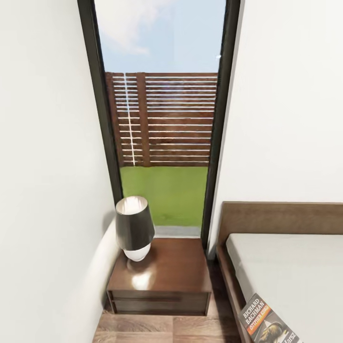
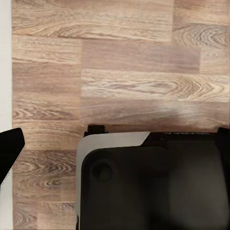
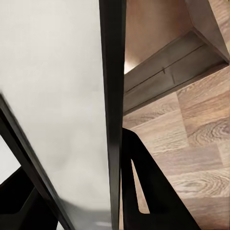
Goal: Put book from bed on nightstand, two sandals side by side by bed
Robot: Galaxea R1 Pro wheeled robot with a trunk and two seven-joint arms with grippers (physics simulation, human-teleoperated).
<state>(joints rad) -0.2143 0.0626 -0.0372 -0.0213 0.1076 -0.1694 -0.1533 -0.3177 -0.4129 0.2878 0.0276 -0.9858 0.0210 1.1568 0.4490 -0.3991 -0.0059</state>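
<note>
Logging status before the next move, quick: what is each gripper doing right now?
Left gripper: cannot be told; the left wrist view gives no clear look at the fingers.
Right gripper: dark fingers closed on the book, holding it between them.

One nightstand (image 1: 164, 278), two drawer fronts. One lamp (image 1: 135, 227) with a dark shade. One bed (image 1: 290, 267), one headboard (image 1: 281, 216). One book (image 1: 267, 319). One tall window (image 1: 162, 119). One slatted fence (image 1: 164, 119) outside.

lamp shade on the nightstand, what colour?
Dark grey-black outside, pale inside: the conical lamp shade on the glossy dark brown wooden nightstand. Clearest in the head view.
</note>
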